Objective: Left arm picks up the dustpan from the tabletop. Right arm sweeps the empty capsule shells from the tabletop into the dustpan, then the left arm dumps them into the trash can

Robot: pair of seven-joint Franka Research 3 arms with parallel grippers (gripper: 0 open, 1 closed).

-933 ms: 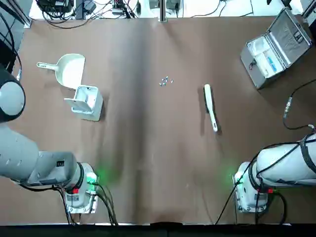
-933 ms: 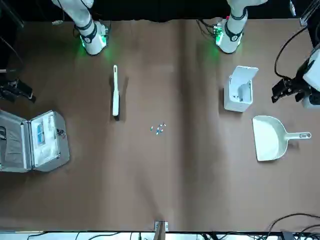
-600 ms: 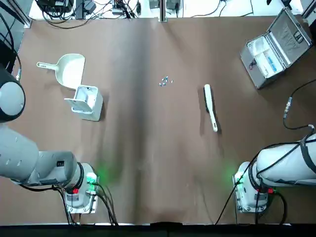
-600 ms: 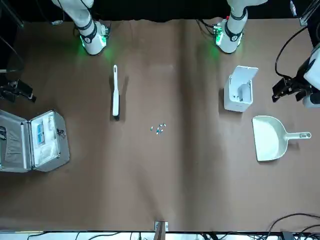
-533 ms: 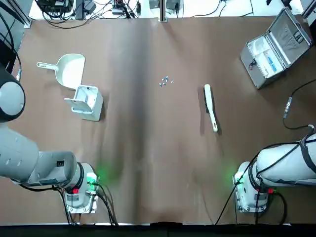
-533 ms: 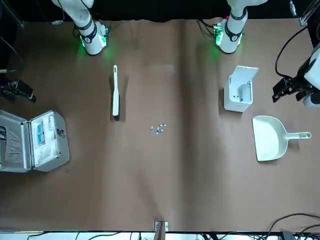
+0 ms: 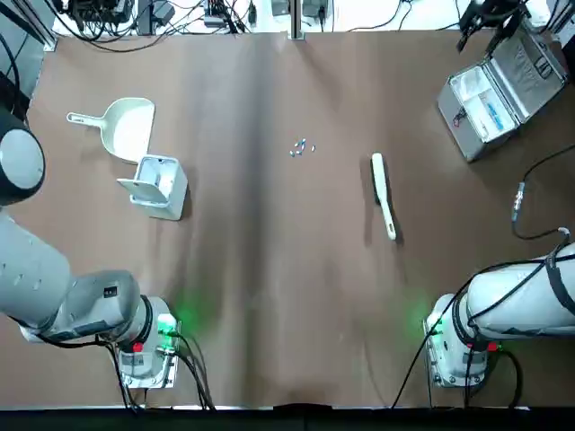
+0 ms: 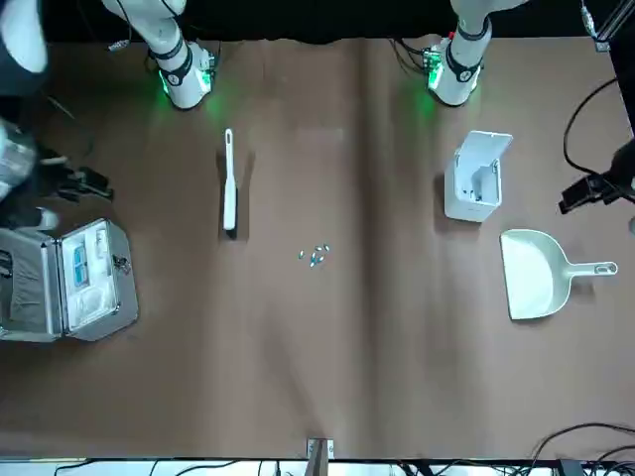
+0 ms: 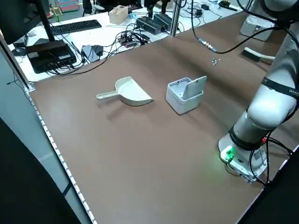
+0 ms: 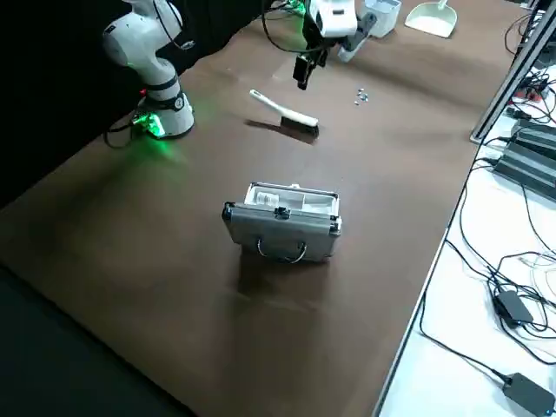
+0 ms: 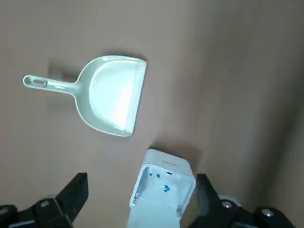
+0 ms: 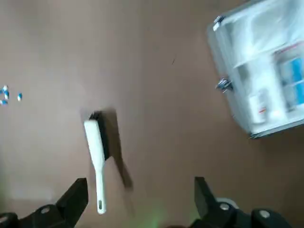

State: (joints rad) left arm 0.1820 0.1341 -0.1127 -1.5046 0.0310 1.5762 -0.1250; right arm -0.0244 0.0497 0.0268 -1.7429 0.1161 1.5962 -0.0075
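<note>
— Top view: where's the dustpan [image 7: 130, 126]?
— Empty on the tabletop [image 7: 269, 269], beside the lid-up trash can [image 7: 157, 186]; capsule shells [image 7: 302, 147] mid-table.
— Grippers?
— Left gripper [image 11: 140, 199] and right gripper [image 12: 137, 199] both spread, holding nothing. Silver case [image 7: 499, 85] lies open.

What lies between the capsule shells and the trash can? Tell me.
Nothing: in the top view only bare tabletop separates the capsule shells from the trash can.
</note>
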